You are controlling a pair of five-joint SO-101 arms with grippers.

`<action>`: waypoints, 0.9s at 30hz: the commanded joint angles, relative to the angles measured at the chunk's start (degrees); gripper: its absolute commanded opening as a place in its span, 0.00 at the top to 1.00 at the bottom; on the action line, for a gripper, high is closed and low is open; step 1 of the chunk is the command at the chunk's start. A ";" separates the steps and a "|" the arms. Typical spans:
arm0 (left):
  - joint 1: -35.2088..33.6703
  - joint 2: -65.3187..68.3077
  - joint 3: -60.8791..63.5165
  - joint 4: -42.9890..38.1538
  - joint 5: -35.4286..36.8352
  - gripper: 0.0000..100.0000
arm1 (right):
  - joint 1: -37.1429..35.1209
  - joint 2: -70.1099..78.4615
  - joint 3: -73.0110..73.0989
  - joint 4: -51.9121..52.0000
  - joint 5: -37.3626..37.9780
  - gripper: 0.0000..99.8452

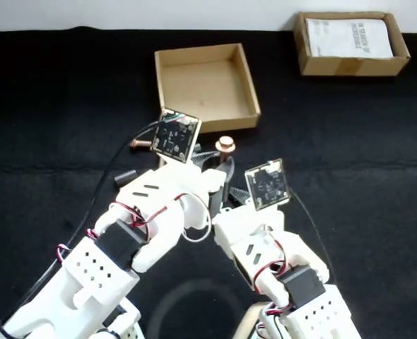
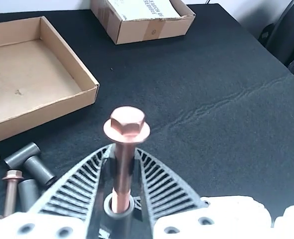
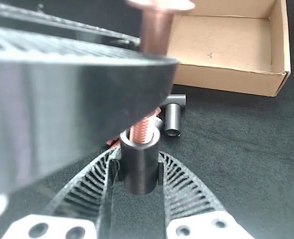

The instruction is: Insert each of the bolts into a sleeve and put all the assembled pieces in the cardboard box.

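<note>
While the bolt (image 2: pixel 122 167) is only just entering the sleeve (image 3: pixel 139 164) with its threaded tip, the left gripper (image 2: pixel 122 149) is clamping the bolt's shank upright and the right gripper (image 3: pixel 138 158) is pinching the sleeve beneath it, just in front of the cardboard box (image 1: pixel 205 88). Risk noted: any tilt between the two arms is likely to be binding the threads on the sleeve's rim, and a push would then be twisting the sleeve out of its grip (or sliding the bolt upward). The right wrist view is showing the thread engagement; the left wrist view is showing instead the hex head and the spare sleeves (image 2: pixel 30 164) lying nearby.
</note>
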 commanded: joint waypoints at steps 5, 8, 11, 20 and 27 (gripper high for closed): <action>-4.26 -0.04 1.45 0.09 -0.26 0.99 | -1.01 -0.92 -0.84 -1.27 0.00 0.99; -5.41 -0.40 3.82 0.09 -0.26 0.99 | -1.01 -0.92 -0.84 -1.27 0.00 0.99; -5.49 -0.40 4.97 0.09 -0.26 0.99 | -1.01 -0.92 -0.84 -1.27 0.00 0.99; -5.05 -0.48 1.89 9.14 0.09 0.81 | -1.01 -0.92 -0.84 -1.27 0.00 0.99; -4.53 -0.40 -5.05 25.32 -0.18 0.76 | 2.33 -0.92 -0.84 -1.27 0.00 0.99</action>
